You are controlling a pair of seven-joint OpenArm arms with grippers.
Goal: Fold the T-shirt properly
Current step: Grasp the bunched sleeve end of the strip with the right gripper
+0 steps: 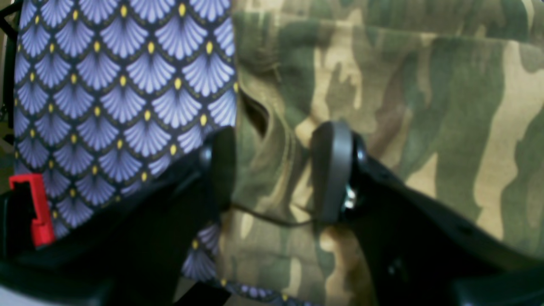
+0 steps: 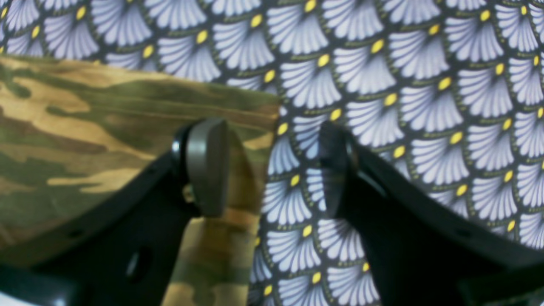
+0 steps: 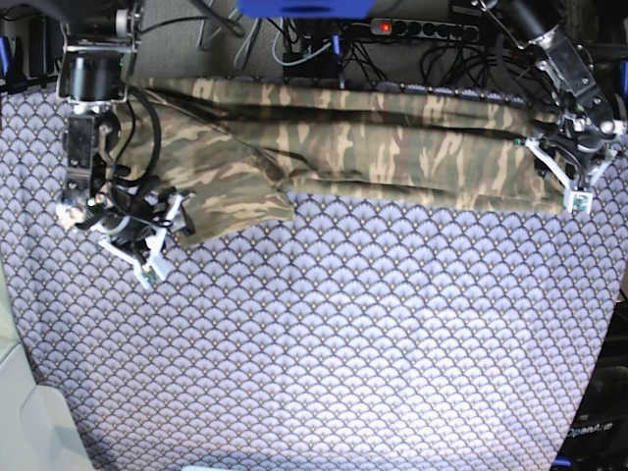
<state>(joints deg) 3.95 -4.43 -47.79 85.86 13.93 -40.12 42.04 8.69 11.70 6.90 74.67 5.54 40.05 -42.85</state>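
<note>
The left gripper [image 1: 272, 170] stands with its jaws apart, straddling a raised ridge of the soft camouflage T-shirt [image 1: 382, 106] in tan, olive and brown at the shirt's edge – not yet pinched, as far as I can tell – while the right gripper [image 2: 272, 165] is spread wide across the opposite edge, one finger [image 2: 206, 165] over fabric, the other over bare cloth. The shirt lies as a long band along the far side of the purple-grey fan-scale table cloth [image 3: 343, 334], its long axis running from one arm to the other – each gripper at its own end. The only writing is "OpenArm" on the rig at the base view's corner.
</note>
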